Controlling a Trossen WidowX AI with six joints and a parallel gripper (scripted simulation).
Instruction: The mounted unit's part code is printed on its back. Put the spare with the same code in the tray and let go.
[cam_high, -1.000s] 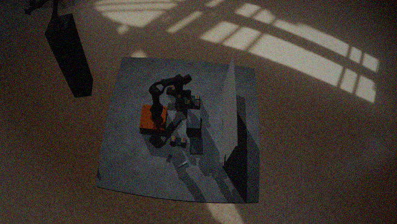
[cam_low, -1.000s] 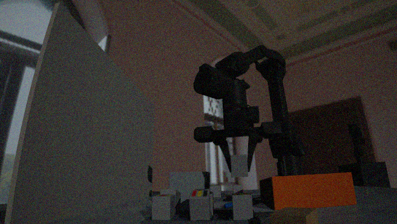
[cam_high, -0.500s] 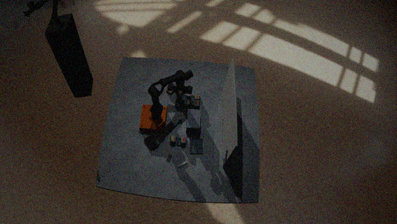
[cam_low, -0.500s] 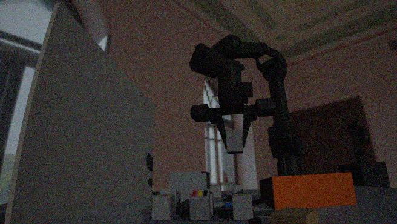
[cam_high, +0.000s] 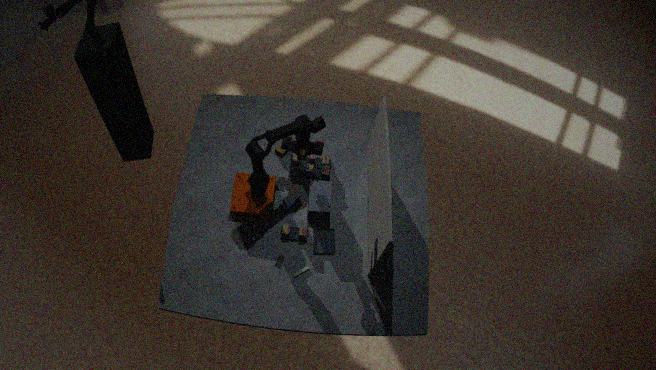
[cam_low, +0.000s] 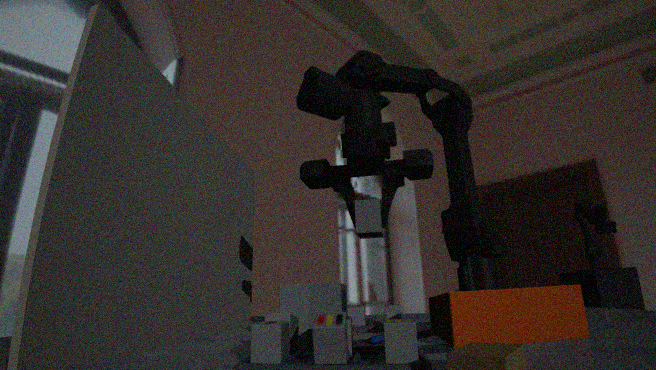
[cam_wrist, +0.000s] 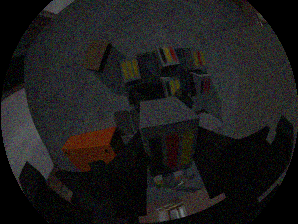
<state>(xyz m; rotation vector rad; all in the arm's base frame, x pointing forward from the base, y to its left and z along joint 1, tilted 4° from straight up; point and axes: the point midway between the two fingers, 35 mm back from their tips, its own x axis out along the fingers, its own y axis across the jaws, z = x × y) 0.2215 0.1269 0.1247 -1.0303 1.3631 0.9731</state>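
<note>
Spare (cam_low: 368, 216) clamped between the gripper (cam_low: 369, 220) fingers, carried high above the other blocks (cam_low: 330, 340) below it, presumably so it clears them toward the tray.

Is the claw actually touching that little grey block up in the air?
Touching. In the exterior view the claw has the grey block pinched between its two fingers, high above the blocks on the table.
</note>
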